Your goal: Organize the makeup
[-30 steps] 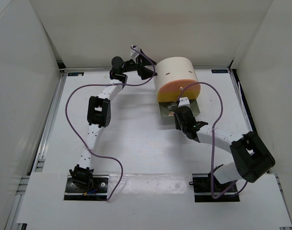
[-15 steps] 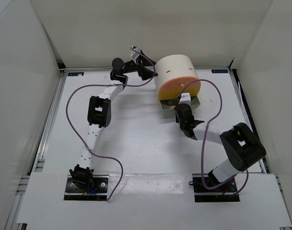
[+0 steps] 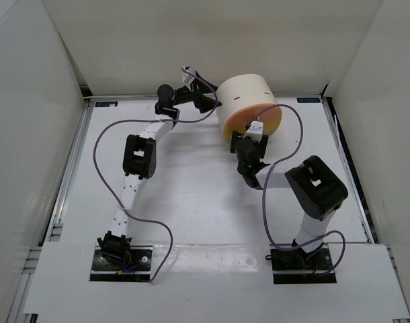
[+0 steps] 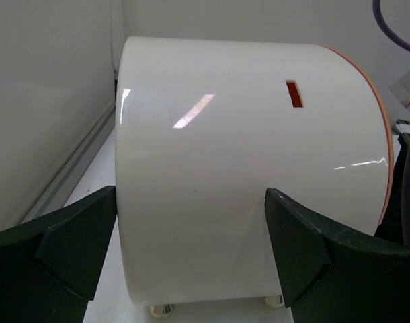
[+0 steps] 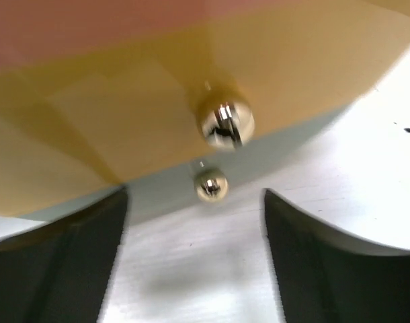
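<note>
Cream is the round box (image 3: 244, 94) at the far middle of the table (image 3: 191, 202), seen from above. Its orange front (image 3: 264, 121) is turned towards my bases. My left claw (image 3: 208, 102) is just beside the left wall of the box. My right claw (image 3: 242, 142) is low at the orange front.

From my left wrist, the left claw (image 4: 190, 229) stands wide. The cream wall (image 4: 212, 188) fills the space between its dark fingers (image 4: 70, 252); whether they touch it I cannot tell. A small orange slot (image 4: 294, 93) is high on the wall.

From my right wrist, all is blurred. The right claw (image 5: 195, 202) is open and holds nothing. A shiny knob (image 5: 224, 121) on the orange front (image 5: 111, 114) is above the gap. The makeup shows in no view, so I cannot tell where it lies.
</note>
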